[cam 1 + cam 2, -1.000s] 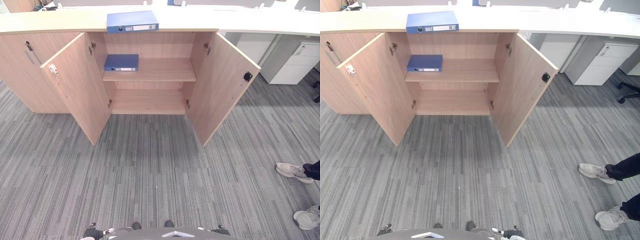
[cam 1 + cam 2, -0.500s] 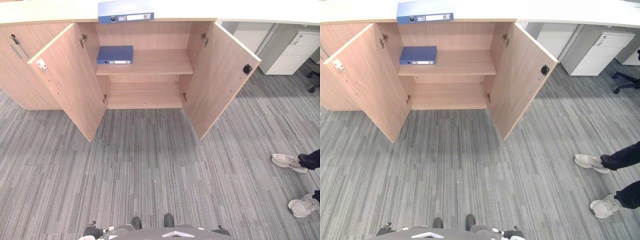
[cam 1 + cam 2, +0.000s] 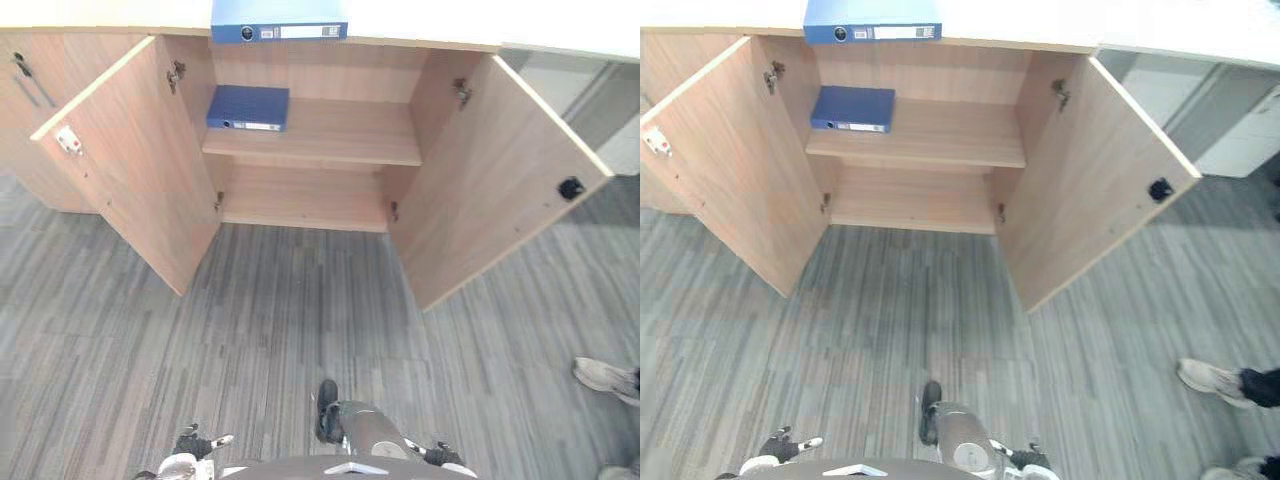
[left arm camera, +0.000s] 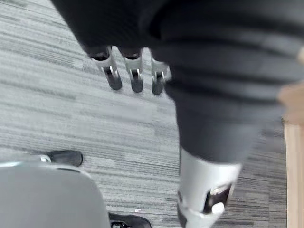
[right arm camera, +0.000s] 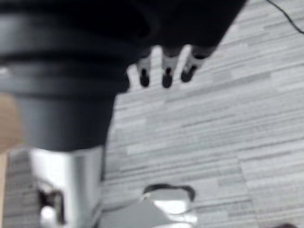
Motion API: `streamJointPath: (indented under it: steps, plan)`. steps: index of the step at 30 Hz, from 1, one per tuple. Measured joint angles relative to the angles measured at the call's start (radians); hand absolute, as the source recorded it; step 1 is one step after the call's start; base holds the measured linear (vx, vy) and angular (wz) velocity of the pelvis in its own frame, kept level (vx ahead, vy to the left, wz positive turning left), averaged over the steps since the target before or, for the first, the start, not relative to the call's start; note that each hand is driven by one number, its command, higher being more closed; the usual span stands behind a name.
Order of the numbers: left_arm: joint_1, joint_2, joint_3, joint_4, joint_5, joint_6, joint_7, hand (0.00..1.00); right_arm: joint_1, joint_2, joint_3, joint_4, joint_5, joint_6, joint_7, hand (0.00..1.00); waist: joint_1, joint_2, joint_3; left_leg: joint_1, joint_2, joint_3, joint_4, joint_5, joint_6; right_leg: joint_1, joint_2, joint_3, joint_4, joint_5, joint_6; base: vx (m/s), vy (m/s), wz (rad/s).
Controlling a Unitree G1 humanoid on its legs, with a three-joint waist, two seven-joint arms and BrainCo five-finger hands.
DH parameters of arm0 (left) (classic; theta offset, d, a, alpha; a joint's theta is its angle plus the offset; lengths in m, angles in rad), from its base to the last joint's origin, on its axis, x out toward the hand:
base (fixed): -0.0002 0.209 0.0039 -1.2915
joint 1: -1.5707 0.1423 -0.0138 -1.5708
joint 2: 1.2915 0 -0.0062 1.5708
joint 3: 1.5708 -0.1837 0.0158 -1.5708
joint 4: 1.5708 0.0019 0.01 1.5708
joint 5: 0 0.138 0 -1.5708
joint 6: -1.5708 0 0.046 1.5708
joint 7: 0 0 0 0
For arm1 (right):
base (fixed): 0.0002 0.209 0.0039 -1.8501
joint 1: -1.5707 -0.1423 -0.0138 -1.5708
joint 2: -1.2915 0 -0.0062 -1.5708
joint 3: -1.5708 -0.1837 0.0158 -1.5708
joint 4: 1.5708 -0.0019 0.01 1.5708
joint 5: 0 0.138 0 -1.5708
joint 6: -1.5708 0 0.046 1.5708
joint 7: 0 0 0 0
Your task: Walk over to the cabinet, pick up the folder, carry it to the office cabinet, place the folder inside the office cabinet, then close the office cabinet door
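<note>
A blue folder [image 3: 278, 30] lies flat on the light top of the wooden cabinet [image 3: 310, 195], above its left half. A second blue folder [image 3: 248, 107] lies on the left of the upper shelf inside. Both cabinet doors stand wide open: the left door [image 3: 130, 160] and the right door [image 3: 510, 180]. My left hand [image 4: 136, 78] hangs over the grey carpet with straight fingers and holds nothing. My right hand [image 5: 166, 76] hangs the same way, also with nothing in it. Both hands are low at my sides, far from the cabinet.
Striped grey carpet [image 3: 300, 300] lies between me and the cabinet. A person's light shoe [image 3: 605, 378] stands on the carpet at the right edge. A white drawer unit [image 3: 1240, 140] stands beyond the right door. Closed wooden cabinet fronts [image 3: 30, 100] continue to the left.
The whole view has shifted and the cabinet looks larger and nearer: the camera has moved forward. The folders and doors keep their places. The person's shoes now sit further right.
</note>
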Motion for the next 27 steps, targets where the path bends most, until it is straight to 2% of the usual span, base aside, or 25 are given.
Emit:
streamJointPath:
  steps: [1, 2, 3, 4, 5, 6, 7, 8, 11, 13, 14, 16, 17, 18, 19, 21, 22, 23, 24, 26, 27]
  plan:
    - [-0.003, -0.001, 0.000, 0.000, 0.000, 0.000, 0.000, 0.00, -0.010, -0.002, -0.001, 0.001, 0.000, 0.001, 0.000, 0.00, -0.002, 0.006, 0.005, 0.001, 0.012, 0.000, 0.011, 0.007, -0.017, 0.021, 0.013, -0.002, -0.019, -0.003, -0.005, 0.34, -0.177, 0.08]
    - [-0.005, -0.007, 0.004, -0.002, 0.000, 0.000, -0.002, 0.00, -0.009, 0.001, -0.003, 0.001, 0.000, 0.001, 0.000, 0.00, 0.000, 0.001, 0.010, -0.013, 0.018, 0.006, 0.069, 0.032, -0.026, 0.061, 0.023, -0.006, -0.048, -0.021, -0.016, 0.32, -0.173, 0.19]
    - [-0.005, -0.006, 0.022, -0.009, 0.000, -0.004, -0.003, 0.00, -0.007, 0.002, -0.005, -0.002, 0.000, 0.001, -0.001, 0.00, 0.004, -0.007, 0.014, -0.040, 0.024, 0.012, 0.158, 0.028, -0.032, 0.089, 0.024, -0.006, -0.069, -0.033, -0.012, 0.22, -0.142, 0.37]
    - [-0.006, -0.008, 0.071, -0.036, 0.000, -0.007, -0.004, 0.00, 0.003, 0.003, 0.001, -0.011, 0.001, 0.007, -0.001, 0.00, 0.005, -0.024, 0.025, -0.132, 0.044, 0.030, 0.395, 0.034, -0.031, 0.152, 0.017, -0.021, -0.121, -0.053, 0.001, 0.12, -0.137, 0.59]
    - [-0.009, -0.013, 0.115, -0.055, -0.002, -0.008, 0.001, 0.00, 0.027, 0.016, 0.017, -0.047, 0.011, 0.008, -0.001, 0.00, 0.016, -0.038, 0.036, -0.288, 0.116, 0.074, 0.730, 0.099, -0.011, 0.237, 0.014, -0.052, -0.204, -0.054, 0.007, 0.14, -0.154, 0.49]
    - [-0.012, -0.020, 0.136, -0.086, -0.004, -0.009, 0.001, 0.00, 0.042, 0.016, 0.032, -0.069, 0.017, 0.008, -0.003, 0.00, 0.039, -0.043, 0.034, -0.393, 0.180, 0.149, 0.899, 0.055, -0.002, 0.276, 0.013, -0.043, -0.216, -0.042, 0.002, 0.14, -0.140, 0.32]
    - [-0.009, -0.022, 0.136, -0.093, -0.005, -0.011, 0.001, 0.00, 0.048, 0.013, 0.031, -0.069, 0.017, 0.008, -0.003, 0.00, 0.047, -0.040, 0.033, -0.431, 0.199, 0.174, 0.916, 0.037, 0.006, 0.289, 0.013, -0.047, -0.217, -0.040, 0.012, 0.16, -0.089, -0.08]
    - [-0.005, -0.026, 0.128, -0.104, -0.010, -0.012, 0.001, 0.00, 0.049, 0.009, 0.029, -0.071, 0.018, 0.007, -0.005, 0.00, 0.061, -0.038, 0.032, -0.480, 0.206, 0.212, 0.847, 0.020, 0.026, 0.315, 0.010, -0.045, -0.229, -0.048, 0.020, 0.17, -0.032, -0.13]
    - [-0.004, -0.032, 0.125, -0.117, -0.022, -0.018, 0.001, 0.00, 0.024, 0.009, 0.028, -0.081, 0.018, 0.006, -0.005, 0.00, 0.085, -0.038, 0.031, -0.530, 0.154, 0.217, 0.502, 0.026, 0.015, 0.347, -0.001, 0.000, -0.244, -0.065, 0.037, 0.23, 0.042, -0.48]
    - [0.005, -0.031, 0.115, -0.103, -0.022, -0.016, 0.001, 0.00, 0.010, 0.009, 0.021, -0.074, 0.018, 0.002, -0.005, 0.00, 0.087, -0.036, 0.025, -0.508, 0.080, 0.135, 0.220, 0.121, 0.014, 0.367, -0.021, 0.058, -0.245, -0.090, 0.068, 0.31, 0.170, -0.72]
    - [0.005, -0.032, 0.114, -0.095, -0.022, -0.015, 0.001, 0.00, 0.009, 0.011, 0.007, -0.064, 0.018, 0.001, -0.004, 0.00, 0.089, -0.037, 0.017, -0.493, 0.065, 0.123, 0.190, 0.175, 0.025, 0.367, -0.030, 0.088, -0.239, -0.103, 0.083, 0.33, 0.217, -0.76]
    - [0.007, -0.016, 0.116, -0.065, -0.022, -0.012, -0.001, 0.00, 0.012, 0.025, -0.011, -0.056, 0.018, 0.003, -0.005, 0.00, 0.086, -0.044, -0.007, -0.471, 0.033, 0.132, 0.180, 0.239, 0.061, 0.367, -0.061, 0.128, -0.209, -0.132, 0.109, 0.38, 0.229, -0.60]
    - [0.007, 0.002, 0.106, -0.060, -0.022, -0.008, -0.001, 0.00, 0.022, 0.035, -0.014, -0.052, 0.018, 0.002, -0.005, 0.00, 0.079, -0.074, -0.023, -0.465, 0.010, 0.158, 0.196, 0.200, 0.073, 0.360, -0.096, 0.143, -0.179, -0.158, 0.123, 0.39, 0.207, -0.41]
    - [0.005, 0.008, 0.103, -0.058, -0.021, -0.007, -0.002, 0.00, 0.023, 0.041, -0.016, -0.047, 0.018, 0.003, -0.004, 0.00, 0.078, -0.083, -0.025, -0.458, 0.003, 0.170, 0.208, 0.175, 0.076, 0.357, -0.110, 0.148, -0.157, -0.171, 0.134, 0.38, 0.190, -0.44]
    - [0.004, 0.012, 0.094, -0.055, -0.022, -0.006, -0.001, 0.00, 0.020, 0.044, -0.026, -0.033, 0.017, 0.002, -0.001, 0.00, 0.083, -0.087, -0.027, -0.426, -0.007, 0.197, 0.217, 0.139, 0.081, 0.340, -0.130, 0.163, -0.080, -0.186, 0.150, 0.36, 0.198, -0.60]
    - [0.004, 0.020, 0.064, -0.038, -0.021, -0.007, -0.001, 0.00, 0.006, 0.041, -0.030, -0.021, 0.016, 0.002, 0.000, 0.00, 0.084, -0.084, -0.026, -0.355, -0.025, 0.216, 0.197, 0.121, 0.096, 0.262, -0.155, 0.174, 0.148, -0.195, 0.173, 0.32, 0.202, -0.53]
    - [0.003, 0.029, 0.036, -0.034, -0.022, -0.006, -0.001, 0.00, 0.002, 0.039, -0.031, -0.021, 0.016, 0.000, 0.000, 0.00, 0.074, -0.081, -0.025, -0.317, -0.036, 0.217, 0.174, 0.113, 0.107, 0.211, -0.177, 0.169, 0.281, -0.192, 0.185, 0.30, 0.172, -0.14]
    - [0.002, 0.040, 0.006, -0.028, -0.022, -0.005, -0.001, 0.00, -0.003, 0.031, -0.030, -0.020, 0.016, 0.000, 0.000, 0.00, 0.057, -0.073, -0.020, -0.273, -0.047, 0.217, 0.148, 0.107, 0.114, 0.161, -0.194, 0.152, 0.408, -0.219, 0.174, 0.34, 0.162, 0.00]
    - [0.001, 0.042, -0.008, -0.027, -0.022, -0.005, -0.001, 0.00, -0.006, 0.028, -0.026, -0.021, 0.016, 0.000, 0.001, 0.00, 0.047, -0.069, -0.019, -0.224, -0.050, 0.214, 0.110, 0.106, 0.116, 0.130, -0.204, 0.112, 0.459, -0.255, 0.151, 0.27, 0.104, 0.09]
    - [0.001, 0.041, -0.010, -0.027, -0.022, -0.005, -0.001, 0.00, -0.011, 0.022, -0.002, -0.021, 0.016, -0.001, 0.001, 0.00, 0.039, -0.065, -0.019, -0.181, -0.044, 0.214, 0.068, 0.108, 0.113, 0.089, -0.202, 0.062, 0.449, -0.283, 0.131, 0.25, 0.043, 0.08]
    - [-0.002, 0.040, -0.010, -0.025, -0.022, -0.005, -0.001, 0.00, -0.014, 0.020, 0.007, -0.021, 0.016, -0.001, 0.001, 0.00, 0.034, -0.060, -0.016, -0.161, -0.032, 0.213, 0.050, 0.102, 0.101, 0.052, -0.189, 0.032, 0.397, -0.290, 0.116, 0.31, -0.016, 0.05]
